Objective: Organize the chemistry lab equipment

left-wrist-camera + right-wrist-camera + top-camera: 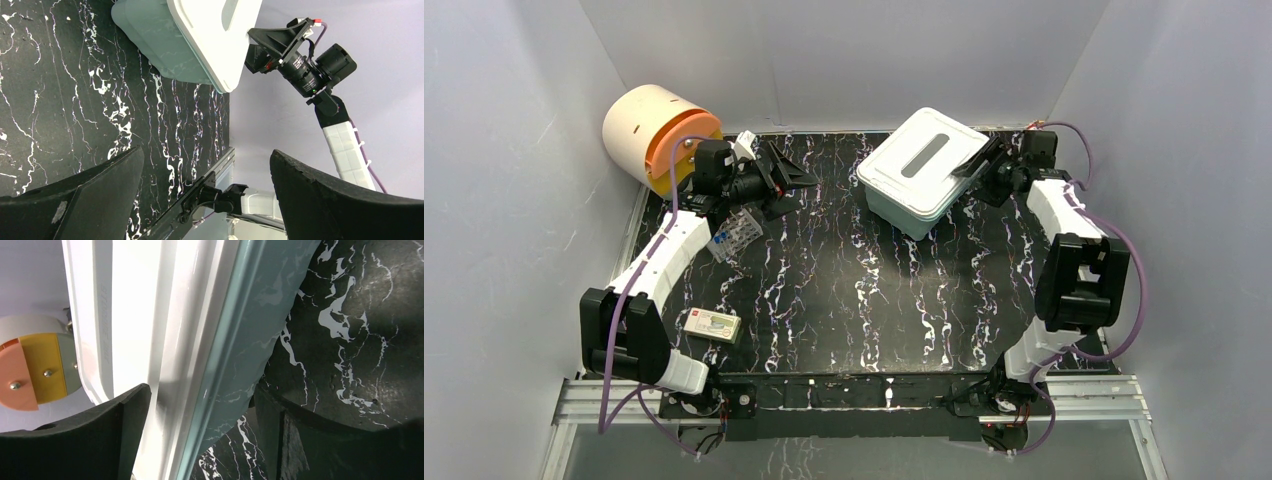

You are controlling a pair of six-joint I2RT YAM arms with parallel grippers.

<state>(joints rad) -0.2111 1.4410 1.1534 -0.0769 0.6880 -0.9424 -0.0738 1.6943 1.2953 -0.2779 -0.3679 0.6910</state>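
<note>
A clear rack (736,236) lies on the table at the left, just beneath my left arm. A white packet (713,325) lies near the front left. My left gripper (796,180) is open and empty above the table, to the right of the rack; its wrist view (207,155) shows nothing between the jaws. My right gripper (977,165) is open, with its jaws on either side of the right rim of the teal tub (904,212). The flat white slotted lid (922,155) sits on the tub. In the right wrist view (202,395) the lid edge (130,330) and tub wall (245,340) run between the fingers. Clamps, tube, brush, funnel and beakers are out of view.
A cream cylinder with an orange face (659,135) stands at the back left corner, also seen in the right wrist view (35,365). Grey walls enclose the black marbled table (854,290) on three sides. The right arm (320,70) shows in the left wrist view.
</note>
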